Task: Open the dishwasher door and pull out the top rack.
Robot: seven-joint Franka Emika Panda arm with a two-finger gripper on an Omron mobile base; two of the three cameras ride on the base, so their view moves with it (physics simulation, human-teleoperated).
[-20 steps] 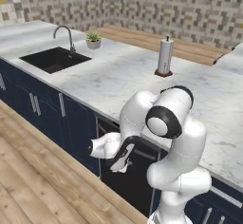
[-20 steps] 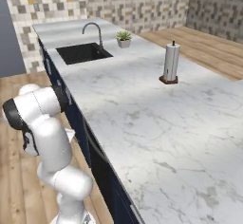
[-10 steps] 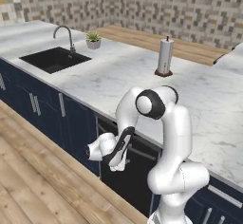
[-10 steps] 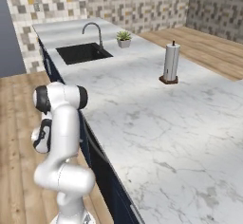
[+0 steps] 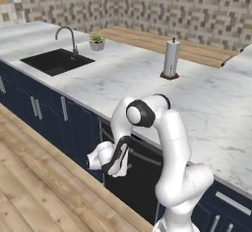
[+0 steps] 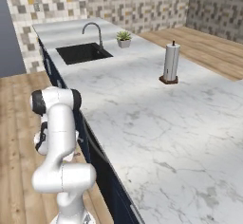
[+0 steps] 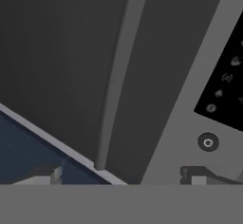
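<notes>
The gripper [image 5: 119, 166] hangs close before the dishwasher door [image 5: 140, 177], near its handle [image 7: 116, 78]. The door is shut. The jaws stand wide

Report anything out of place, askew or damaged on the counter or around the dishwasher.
Nothing stands out. The paper towel holder and potted plant stand upright on the counter, and the dishwasher door is shut and unmarked, its handle intact.
</notes>
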